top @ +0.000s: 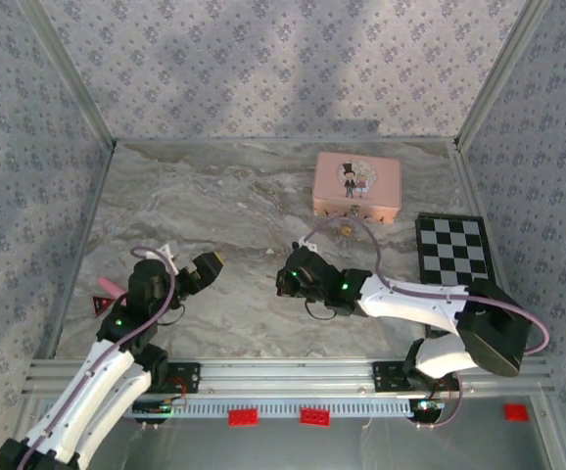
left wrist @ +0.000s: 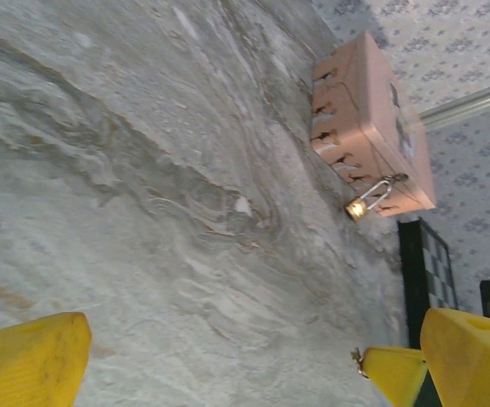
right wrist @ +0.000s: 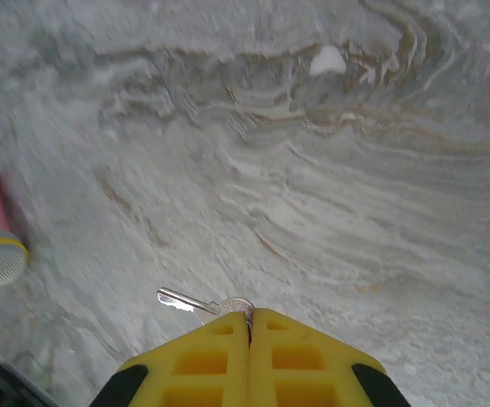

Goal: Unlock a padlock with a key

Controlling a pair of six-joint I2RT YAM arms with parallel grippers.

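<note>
Your padlock (left wrist: 357, 209): polished brass-coloured metal body, thin bright silvery shackle.
Your key (right wrist: 196, 303): shiny silver metal.
Right gripper (right wrist: 249, 315), fingers (right wrist: 211, 360): matt yellow plastic, moulded with hollows.
Your table (right wrist: 330, 186): smooth grey marble-veined top, low sheen.
Tin (top: 356, 184): smooth pink painted finish.
Walls (top: 263, 59): matt printed covering.
</note>
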